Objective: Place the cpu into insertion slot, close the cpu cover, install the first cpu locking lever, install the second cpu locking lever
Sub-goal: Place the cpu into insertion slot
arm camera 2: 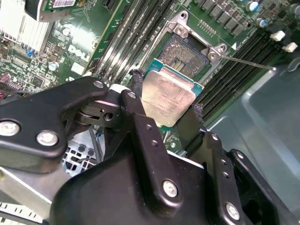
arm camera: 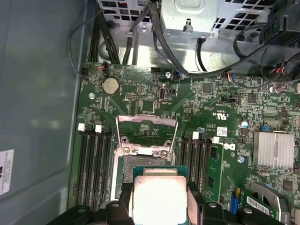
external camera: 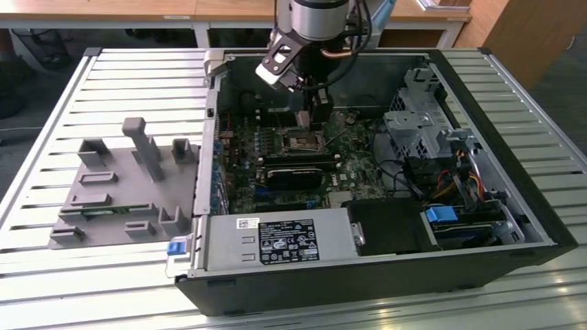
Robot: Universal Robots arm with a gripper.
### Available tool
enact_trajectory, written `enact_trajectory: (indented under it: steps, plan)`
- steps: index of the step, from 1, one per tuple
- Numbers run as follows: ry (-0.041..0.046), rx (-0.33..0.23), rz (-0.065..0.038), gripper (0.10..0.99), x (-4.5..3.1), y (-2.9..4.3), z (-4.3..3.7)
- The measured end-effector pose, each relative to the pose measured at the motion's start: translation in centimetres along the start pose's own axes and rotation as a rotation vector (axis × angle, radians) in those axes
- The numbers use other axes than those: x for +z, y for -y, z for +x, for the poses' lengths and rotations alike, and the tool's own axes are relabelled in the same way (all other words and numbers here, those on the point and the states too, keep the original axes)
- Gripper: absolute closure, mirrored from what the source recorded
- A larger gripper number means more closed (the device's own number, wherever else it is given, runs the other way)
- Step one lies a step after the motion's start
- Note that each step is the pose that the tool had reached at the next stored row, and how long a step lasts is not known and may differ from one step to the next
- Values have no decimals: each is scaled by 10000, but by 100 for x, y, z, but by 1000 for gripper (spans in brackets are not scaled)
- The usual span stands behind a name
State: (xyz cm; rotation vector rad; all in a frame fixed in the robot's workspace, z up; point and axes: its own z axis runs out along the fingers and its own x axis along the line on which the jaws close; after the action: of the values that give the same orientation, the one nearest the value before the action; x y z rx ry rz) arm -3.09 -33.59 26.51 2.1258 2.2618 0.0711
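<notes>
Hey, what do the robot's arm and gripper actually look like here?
The arm ends in a silver-grey cylinder, and black and copper-coloured cables loop beside it. The gripper is matte black: jointed flat link bars fastened with silver screws, and narrow fingers with rough black tips.

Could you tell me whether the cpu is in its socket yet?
Out: the gripper holds the cpu by its edges, and the socket lies bare.
</notes>
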Motion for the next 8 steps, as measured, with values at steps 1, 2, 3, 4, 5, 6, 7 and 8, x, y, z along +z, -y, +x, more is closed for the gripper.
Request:
enact_trajectory:
  steps: [1,2,3,4,5,6,7,8]
  plan:
    - [68,-4,6,545,10,0,7]
    - [113,-3,14,545,23,1,14]
    - [116,2,18,545,34,1,17]
    - [117,9,19,545,42,1,20]
    - [119,18,20,545,49,1,22]
    - [119,35,20,545,57,2,25]
    - [120,61,20,545,65,2,27]
    - [123,96,21,545,72,2,29]
